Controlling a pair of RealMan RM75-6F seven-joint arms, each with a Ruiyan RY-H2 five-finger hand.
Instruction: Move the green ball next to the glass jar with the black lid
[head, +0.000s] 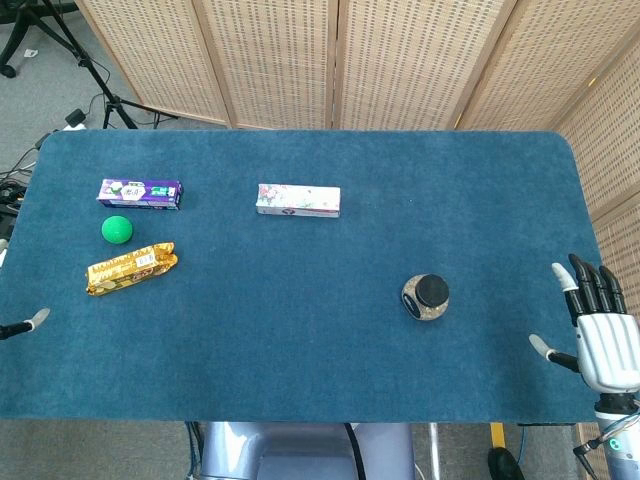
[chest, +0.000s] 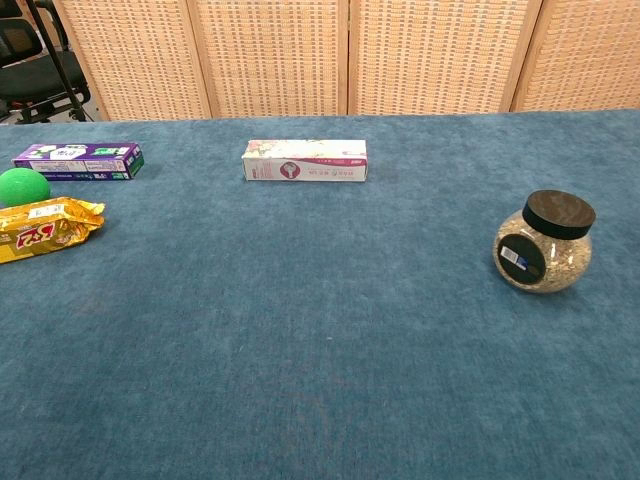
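Observation:
The green ball (head: 117, 230) lies on the left side of the blue table, between a purple box and a gold snack packet; the chest view shows the green ball (chest: 22, 186) at its left edge. The glass jar with the black lid (head: 426, 296) stands right of centre, far from the ball, and the chest view shows the jar (chest: 544, 243) filled with grainy contents. My right hand (head: 598, 325) hovers at the table's right edge, fingers spread, holding nothing. Of my left hand (head: 30, 322) only a fingertip shows at the left edge.
A purple box (head: 139, 193) lies just behind the ball and a gold snack packet (head: 131, 267) just in front of it. A white floral box (head: 298, 200) lies at the centre back. Wicker screens stand behind the blue table (head: 320, 360).

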